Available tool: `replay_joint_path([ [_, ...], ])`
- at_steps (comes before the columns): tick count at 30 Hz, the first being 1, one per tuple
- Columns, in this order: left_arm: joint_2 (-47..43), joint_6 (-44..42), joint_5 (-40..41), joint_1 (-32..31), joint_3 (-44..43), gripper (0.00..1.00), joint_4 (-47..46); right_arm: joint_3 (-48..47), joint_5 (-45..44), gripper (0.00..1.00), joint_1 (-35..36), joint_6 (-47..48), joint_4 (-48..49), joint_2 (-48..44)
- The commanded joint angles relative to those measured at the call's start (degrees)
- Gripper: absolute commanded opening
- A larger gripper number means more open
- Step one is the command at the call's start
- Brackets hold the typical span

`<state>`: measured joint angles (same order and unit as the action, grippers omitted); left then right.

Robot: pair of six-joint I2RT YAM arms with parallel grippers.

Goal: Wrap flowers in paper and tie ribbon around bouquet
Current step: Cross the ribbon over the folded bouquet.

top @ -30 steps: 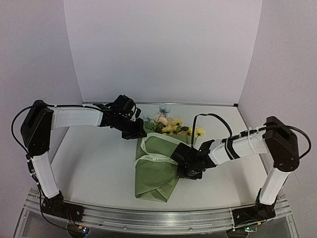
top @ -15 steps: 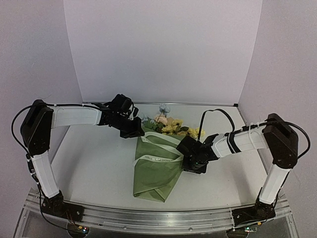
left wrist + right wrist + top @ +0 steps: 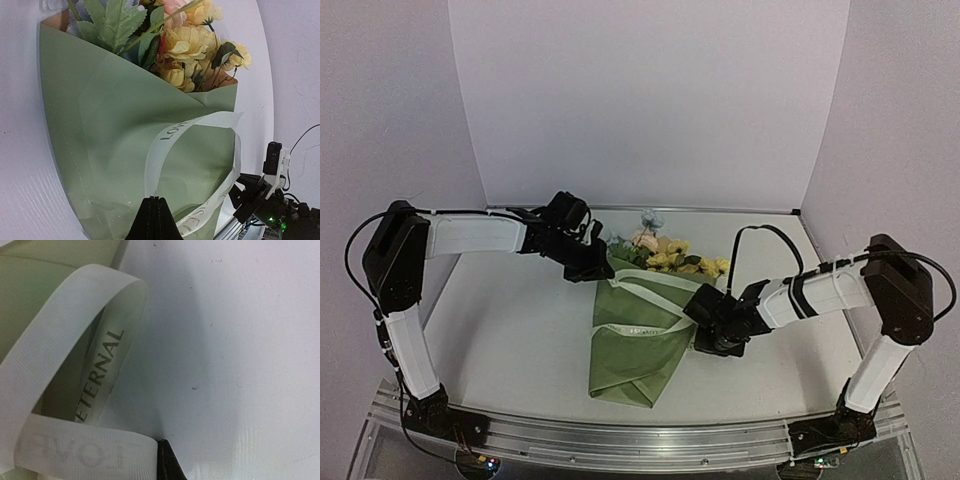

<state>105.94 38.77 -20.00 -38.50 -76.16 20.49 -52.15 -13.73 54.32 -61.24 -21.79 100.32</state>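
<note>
Claws first: the left claw [image 3: 153,220] has its tips pressed together on one end of the ribbon [image 3: 170,135], up by the wide rim of the bouquet [image 3: 630,345]. The right claw [image 3: 708,322] looks pinched shut on the ribbon too, at the bouquet's right edge, where the lettered band runs straight into the dark fingertip in its wrist view. That ribbon is probably the fiddly bit: light, floppy and a little slick, and it's lying as a slack loop over the cone, not snug round the waist. Best guess is to grip it flat across its width, close to the ends, so it doesn't twist or slide out. The paper [image 3: 100,115] looks springy and would likely unfold if let go or crease if squeezed. The flowers [image 3: 190,45] are soft and easy to squash, so nobody should grab there. The whole bundle seems light enough to skate across the smooth table [image 3: 510,330] under a hard tug. It lies mid-table with the blooms toward the back wall [image 3: 640,100] and the folded end toward the near rail [image 3: 640,440]. There's open tabletop on the left, less on the right where the arm sits, and the side walls box things in.
</note>
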Motion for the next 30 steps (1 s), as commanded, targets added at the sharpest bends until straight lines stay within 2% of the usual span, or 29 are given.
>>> replay_joint_path([
  [1, 0.7, -1.6, -1.9, -1.6, -1.6, 0.0, -0.9, 2.3, -2.9, 0.11, -0.2, -2.1, -3.5, -0.6],
  [11, 2.8, -0.6, -1.8, -5.3, -2.0, 0.0, -1.7, 4.3, -5.2, 0.27, -5.1, -0.4, -4.4, -3.3],
  [14, 3.7, -0.5, -1.7, -6.2, -2.8, 0.0, -1.6, 5.5, -4.8, 0.27, -7.6, 0.4, -4.7, -4.3],
  [19, 5.7, -0.3, -1.8, -7.1, -4.6, 0.0, -1.9, 3.8, -3.8, 0.31, -7.5, 1.4, -5.7, -5.4],
  [25, 6.6, 0.2, -1.7, -7.1, -5.6, 0.0, -2.2, 0.7, -3.3, 0.38, -1.7, -0.2, -8.5, -9.9],
  [30, 7.0, 0.0, -1.7, -7.1, -6.0, 0.0, -2.1, -2.1, -2.3, 0.42, 2.7, -4.5, -9.1, -9.1],
])
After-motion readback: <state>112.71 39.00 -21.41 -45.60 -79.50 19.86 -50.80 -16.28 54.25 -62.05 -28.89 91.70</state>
